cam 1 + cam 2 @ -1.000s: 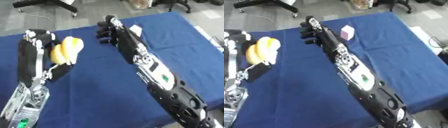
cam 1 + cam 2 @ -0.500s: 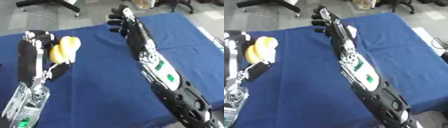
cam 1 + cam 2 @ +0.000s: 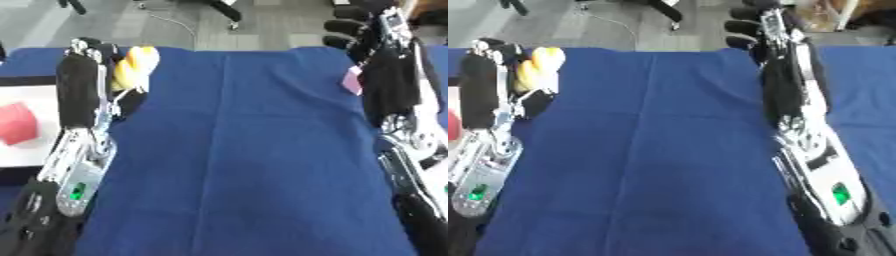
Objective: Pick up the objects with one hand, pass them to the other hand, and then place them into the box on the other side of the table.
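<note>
one yellow object (image 3: 133,67) sits gripped in the left hand (image 3: 94,75).

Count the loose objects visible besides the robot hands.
3: a yellow object held in the left robot hand, a red block at far left, a pink object beside the right arm. Others may be hidden.

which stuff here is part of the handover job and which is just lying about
Part of the job:
- yellow lumpy object, held in the left hand
- right hand, raised at the far edge
- white box holding a red block
- small pink object

Lying about:
- blue tablecloth
</note>
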Controlling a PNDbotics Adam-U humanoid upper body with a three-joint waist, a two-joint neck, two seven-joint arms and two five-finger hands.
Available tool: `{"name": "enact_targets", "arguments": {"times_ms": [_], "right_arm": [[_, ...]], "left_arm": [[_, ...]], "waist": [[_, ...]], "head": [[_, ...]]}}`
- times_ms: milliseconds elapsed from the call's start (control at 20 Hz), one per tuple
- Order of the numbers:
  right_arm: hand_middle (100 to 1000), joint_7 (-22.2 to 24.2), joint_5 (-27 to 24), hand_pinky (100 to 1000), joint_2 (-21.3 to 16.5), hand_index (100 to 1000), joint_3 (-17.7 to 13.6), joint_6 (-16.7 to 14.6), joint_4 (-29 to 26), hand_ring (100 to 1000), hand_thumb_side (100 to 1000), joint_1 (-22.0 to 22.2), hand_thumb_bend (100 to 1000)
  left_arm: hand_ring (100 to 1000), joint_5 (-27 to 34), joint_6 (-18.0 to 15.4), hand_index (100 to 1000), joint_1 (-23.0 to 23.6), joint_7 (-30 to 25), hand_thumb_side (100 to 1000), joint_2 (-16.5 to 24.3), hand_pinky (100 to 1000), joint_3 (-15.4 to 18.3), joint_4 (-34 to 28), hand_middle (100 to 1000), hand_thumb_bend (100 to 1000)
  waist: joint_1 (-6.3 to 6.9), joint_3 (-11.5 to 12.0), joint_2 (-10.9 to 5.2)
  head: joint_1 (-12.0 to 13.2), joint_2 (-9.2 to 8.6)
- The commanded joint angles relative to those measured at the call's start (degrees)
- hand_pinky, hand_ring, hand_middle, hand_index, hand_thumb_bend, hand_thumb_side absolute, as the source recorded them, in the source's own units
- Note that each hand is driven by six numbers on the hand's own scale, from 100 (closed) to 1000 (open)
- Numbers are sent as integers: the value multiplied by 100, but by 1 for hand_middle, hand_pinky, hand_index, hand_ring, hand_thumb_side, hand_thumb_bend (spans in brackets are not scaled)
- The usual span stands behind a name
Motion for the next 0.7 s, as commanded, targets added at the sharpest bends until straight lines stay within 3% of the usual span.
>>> {"name": "enact_targets", "arguments": {"times_ms": [50,400,550,600,650,700], "right_arm": [[655,84,89,729,-91,782,-58,-29,27,720,782,-54,100],[652,169,170,728,-116,782,-46,-55,160,719,787,-42,100],[651,189,190,727,-121,782,-46,-58,186,719,787,-46,100],[651,196,196,727,-123,782,-45,-57,192,719,787,-48,100],[651,203,202,727,-124,781,-45,-55,196,719,788,-50,100],[651,210,206,727,-124,781,-45,-53,199,719,788,-52,100]], "left_arm": [[230,-158,573,232,64,-167,100,542,310,533,-81,100,213],[243,-385,1664,249,229,-978,100,1300,319,1089,834,105,181],[277,-495,2016,319,241,-1444,100,1515,343,1155,1448,110,162],[291,-543,2101,346,228,-1615,100,1559,362,1162,1652,120,171],[351,-581,2173,422,215,-1821,100,1585,452,1162,1847,189,273],[362,-626,2219,436,201,-2079,100,1602,466,1153,2031,208,306]], "waist": [[93,22,-70],[156,17,-79],[163,1,-82],[164,-4,-83],[164,-8,-83],[165,-14,-82]], "head": [[176,-14],[119,-14],[68,-14],[55,-14],[44,-14],[32,-14]]}}
